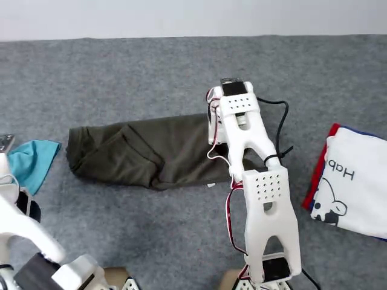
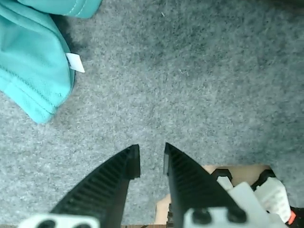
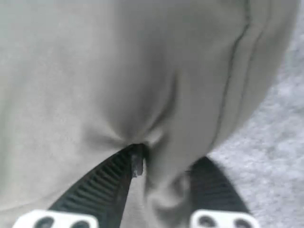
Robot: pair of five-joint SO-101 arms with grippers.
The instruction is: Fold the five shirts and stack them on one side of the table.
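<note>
The olive shirt (image 1: 139, 151) is pinched by the right claw (image 3: 168, 164); the left claw (image 2: 152, 156) is seen only slightly open, with nothing held.

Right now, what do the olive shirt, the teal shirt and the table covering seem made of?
The olive shirt looks like a soft matte knit, likely cotton; it creases and puckers where the right hand pinches it. The teal shirt is a smoother, finer fabric with a stitched hem, perhaps synthetic. The table covering looks like grey felt or low-pile carpet, visibly fuzzy.
</note>
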